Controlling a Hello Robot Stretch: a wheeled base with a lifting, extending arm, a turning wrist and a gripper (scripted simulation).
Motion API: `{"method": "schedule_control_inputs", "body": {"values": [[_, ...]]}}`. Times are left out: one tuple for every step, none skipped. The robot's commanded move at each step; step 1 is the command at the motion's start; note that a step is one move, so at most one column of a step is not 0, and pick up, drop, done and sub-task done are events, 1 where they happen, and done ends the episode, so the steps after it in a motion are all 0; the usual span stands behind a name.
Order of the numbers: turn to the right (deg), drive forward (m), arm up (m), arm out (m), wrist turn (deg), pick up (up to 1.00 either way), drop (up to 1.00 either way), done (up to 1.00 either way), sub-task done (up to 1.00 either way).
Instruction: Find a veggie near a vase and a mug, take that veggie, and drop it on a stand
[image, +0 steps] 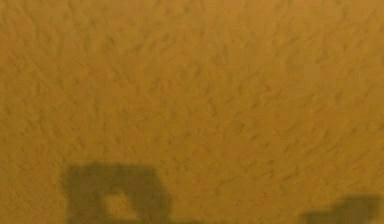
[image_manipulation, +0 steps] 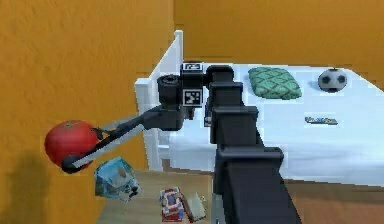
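Observation:
In the arm side view a round red veggie, like a tomato (image_manipulation: 60, 140), hangs at the far end of my gripper (image_manipulation: 78, 152), clear of every surface, so the gripper holds it. Behind it is the orange wall (image_manipulation: 60, 60). The dark arm (image_manipulation: 240, 150) rises from the bottom edge, with the white marker squares (image_manipulation: 191, 82) at its far end. Below the gripper lies a wooden surface (image_manipulation: 140, 205) with small things on it.
On the wooden surface lie a pale blue boxy thing (image_manipulation: 115, 180) and a red-and-white thing (image_manipulation: 175, 205). Behind the arm stands a white bed (image_manipulation: 300, 140) with a green pillow (image_manipulation: 273, 83) and a black-and-white ball (image_manipulation: 333, 80). The forward view faces an orange wall (image: 190, 90) close up.

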Motion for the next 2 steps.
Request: {"method": "schedule_control_inputs", "body": {"values": [[0.0, 0.00, 0.00, 0.00, 45.0, 0.00, 0.00, 0.00, 0.00], [0.0, 0.00, 0.00, 0.00, 45.0, 0.00, 0.00, 0.00, 0.00]]}}
